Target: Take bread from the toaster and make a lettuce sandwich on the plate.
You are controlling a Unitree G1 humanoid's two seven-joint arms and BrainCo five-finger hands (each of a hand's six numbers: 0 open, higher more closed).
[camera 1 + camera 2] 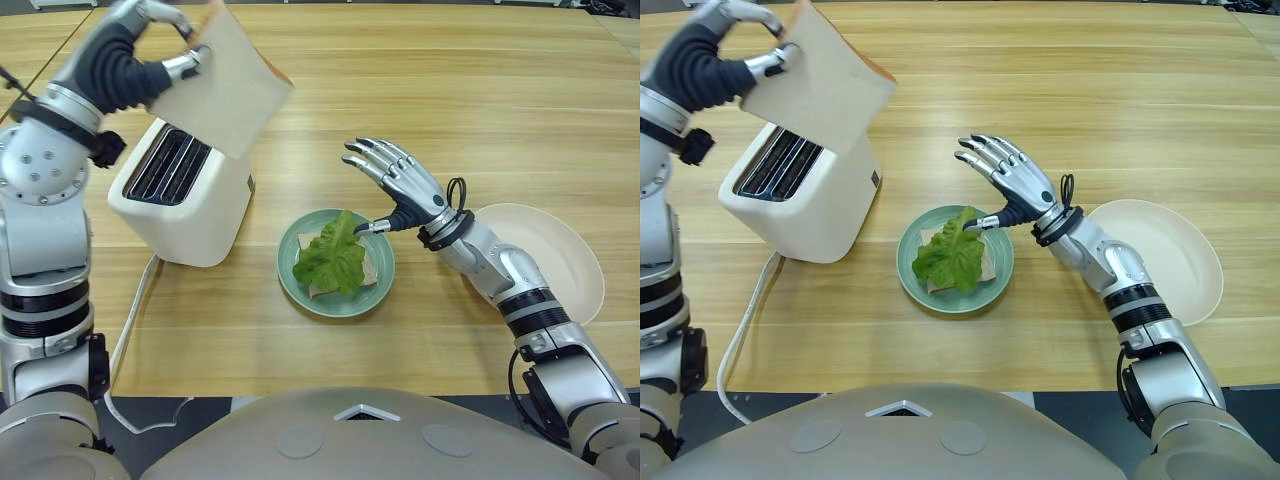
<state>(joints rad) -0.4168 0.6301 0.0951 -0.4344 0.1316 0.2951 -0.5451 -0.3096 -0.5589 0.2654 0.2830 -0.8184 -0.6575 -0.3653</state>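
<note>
Left eye view: bread (225, 85), a pale square slice with a brown crust along one edge, is held tilted in the air above the toaster (185, 200). Its lower corner is over the slots. Left hand (150, 60) has its fingers pinched on the slice's upper left edge.

The toaster is cream with two dark slots. It stands on the bench (450, 90), and its cord (135, 300) trails toward the near edge.

To its right, a green plate (385, 270) carries a second slice (372, 272), mostly covered by a lettuce leaf (333, 258).

Right hand (400, 180) hovers just beside the plate's right rim, fingers spread, holding nothing. A white dish (560, 250) lies further right, partly behind the forearm.
</note>
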